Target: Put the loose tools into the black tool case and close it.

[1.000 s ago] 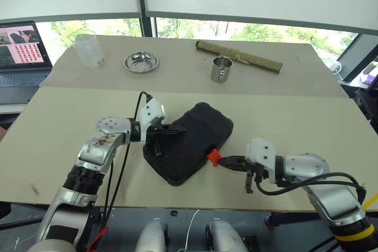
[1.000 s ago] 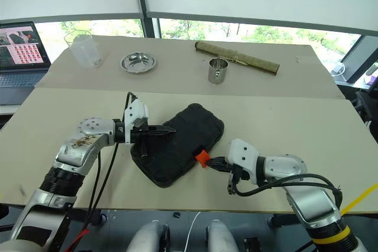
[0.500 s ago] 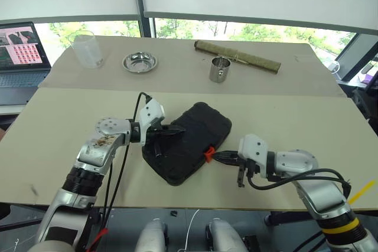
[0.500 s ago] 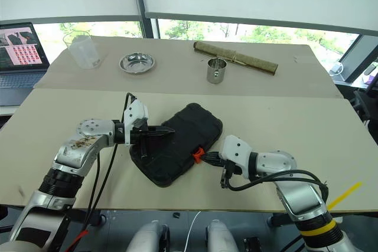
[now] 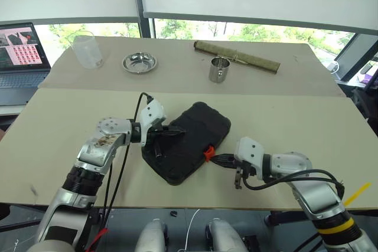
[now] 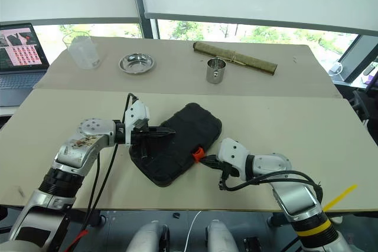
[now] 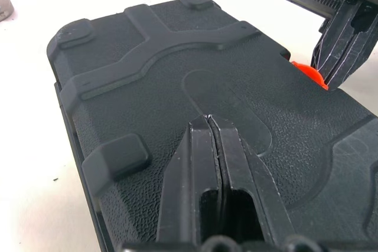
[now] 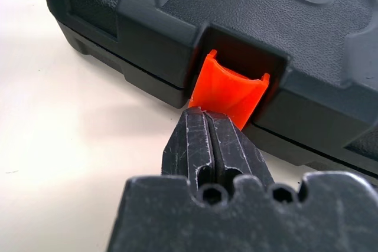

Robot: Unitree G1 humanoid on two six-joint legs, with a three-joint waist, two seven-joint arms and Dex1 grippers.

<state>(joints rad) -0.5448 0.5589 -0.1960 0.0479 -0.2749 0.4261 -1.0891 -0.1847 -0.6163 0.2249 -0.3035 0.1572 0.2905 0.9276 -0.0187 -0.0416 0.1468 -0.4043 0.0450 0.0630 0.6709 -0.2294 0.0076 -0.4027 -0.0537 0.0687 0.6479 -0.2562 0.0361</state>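
Right end effector nudged in against orange latch, fingers together, left end effector pinched together atop closed black case, beige worktop

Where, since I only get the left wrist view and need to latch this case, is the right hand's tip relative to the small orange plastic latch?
Observer: The shut right hand has its tip at the lower edge of the orange latch, which sticks out from the black textured plastic tool case.
Operator: Is the lid down at the front?
Observer: Yes, only a thin seam shows on either side of the latch.
Operator: Anything beyond the case?
Observer: A steel cup stands well behind it.
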